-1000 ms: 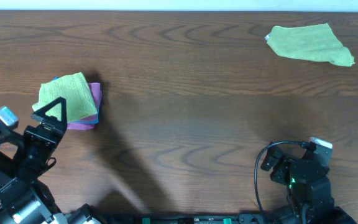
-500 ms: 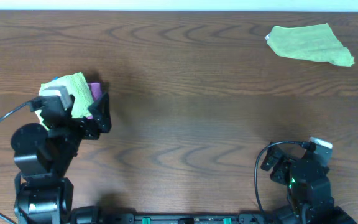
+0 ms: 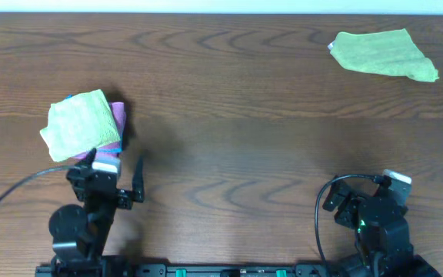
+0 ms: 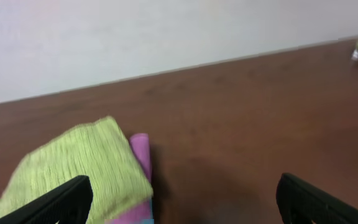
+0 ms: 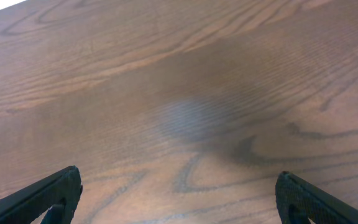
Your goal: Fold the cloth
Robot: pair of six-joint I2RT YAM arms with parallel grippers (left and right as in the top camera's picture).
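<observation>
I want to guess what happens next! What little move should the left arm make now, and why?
Probably just draw back from the cloth and rest. It lies folded on the pink cloth, and the left gripper is open, holding nothing, close beside it. So folding looks finished, I think.

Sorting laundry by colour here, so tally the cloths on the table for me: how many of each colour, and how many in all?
Green: 2 (folded green cloth at the left, loose green cloth at the far right)
Pink: 1 (pink cloth, lying under the folded green one)
Blue: 1 (blue cloth, in the stack at the left)
Total: 4
</observation>
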